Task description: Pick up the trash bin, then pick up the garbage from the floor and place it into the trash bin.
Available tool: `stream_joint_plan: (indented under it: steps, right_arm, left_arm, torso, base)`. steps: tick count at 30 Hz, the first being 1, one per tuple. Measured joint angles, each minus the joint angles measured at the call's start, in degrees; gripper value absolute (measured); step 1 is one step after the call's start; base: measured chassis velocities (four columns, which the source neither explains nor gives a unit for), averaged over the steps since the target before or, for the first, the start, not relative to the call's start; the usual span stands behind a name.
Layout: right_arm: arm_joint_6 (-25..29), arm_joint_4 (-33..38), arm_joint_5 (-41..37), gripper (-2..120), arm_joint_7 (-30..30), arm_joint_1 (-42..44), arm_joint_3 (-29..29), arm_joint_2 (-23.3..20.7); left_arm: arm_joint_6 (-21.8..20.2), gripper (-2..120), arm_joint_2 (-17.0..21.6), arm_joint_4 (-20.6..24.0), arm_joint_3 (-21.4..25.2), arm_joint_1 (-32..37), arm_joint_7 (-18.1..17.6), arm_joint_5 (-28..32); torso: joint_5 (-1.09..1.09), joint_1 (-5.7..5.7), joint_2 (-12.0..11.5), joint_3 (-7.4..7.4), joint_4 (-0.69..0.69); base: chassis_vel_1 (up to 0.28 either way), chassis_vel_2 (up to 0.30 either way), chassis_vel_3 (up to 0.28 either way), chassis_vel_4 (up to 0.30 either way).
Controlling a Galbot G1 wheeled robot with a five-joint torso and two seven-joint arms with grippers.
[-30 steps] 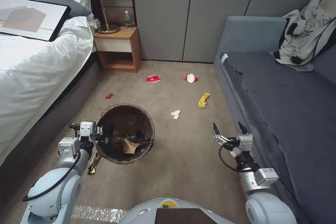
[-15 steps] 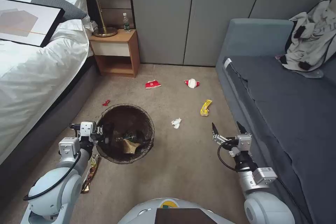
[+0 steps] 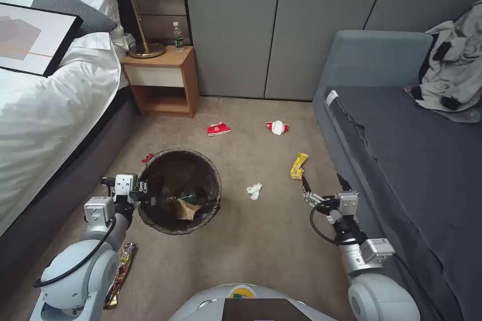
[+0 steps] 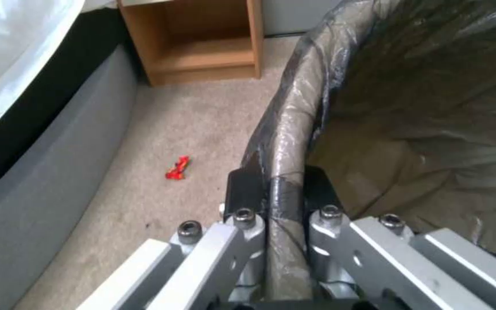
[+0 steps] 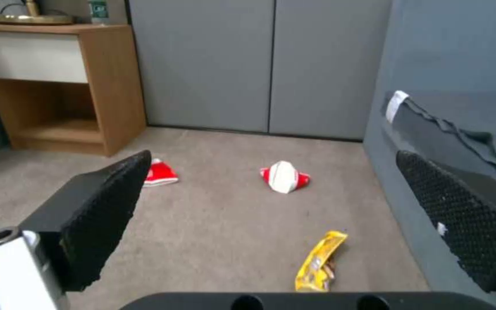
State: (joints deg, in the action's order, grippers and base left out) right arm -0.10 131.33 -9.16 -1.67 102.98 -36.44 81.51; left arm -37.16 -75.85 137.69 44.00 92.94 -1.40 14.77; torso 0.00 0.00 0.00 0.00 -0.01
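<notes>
Clamped on the trash bin's (image 3: 179, 190) left rim, my left gripper (image 3: 145, 195) holds it with one finger (image 4: 242, 189) outside and one inside the folded bag, the bin riding at my left side above the carpet (image 3: 261, 246). My right gripper (image 3: 324, 185) hangs empty with its jaws spread wide, low beside the sofa (image 3: 401, 150), pointed toward the yellow wrapper (image 3: 298, 166) lying just ahead of it on the floor. I judge the bin pickup done and the litter collecting under way; the next move calls for lowering those spread fingers over the wrapper and closing. A dark brown-black liner covers the bin, and a brown paper bag (image 3: 187, 209) lies at the bottom. A white tissue (image 3: 254, 190) lies between bin and wrapper.
</notes>
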Motion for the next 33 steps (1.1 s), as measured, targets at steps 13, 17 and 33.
stream_joint_plan:
  steps: [13, 17, 33]
  right_arm:
    - [-0.2, 0.0, 0.0, 100, 0.1, -0.2, 0.5, -0.1]
    - [-0.3, 0.0, 0.0, 100, 0.1, -0.2, 0.7, -0.2]
    - [-5.6, -2.0, -3.2, 100, -0.1, -4.2, 2.9, -4.8]
  left_arm:
    - [0.0, 3, -0.1, 0.1, 0.0, 0.0, 0.0, 0.0]
    - [0.0, 3, -0.1, 0.1, -0.1, 0.1, 0.0, 0.0]
    - [0.1, 3, 0.0, 0.5, -0.1, 0.3, 0.0, 0.0]
  torso:
    - [0.0, 0.0, 0.0, 0.0, 0.0]
    - [0.0, 0.0, 0.0, 0.0, 0.01]
    - [0.0, 0.0, 0.0, -0.01, 0.0]
  base:
    - [-0.132, 0.119, 0.122, -0.127]
    - [-0.12, 0.12, 0.113, -0.122]
    - [-0.069, 0.071, 0.067, -0.071]
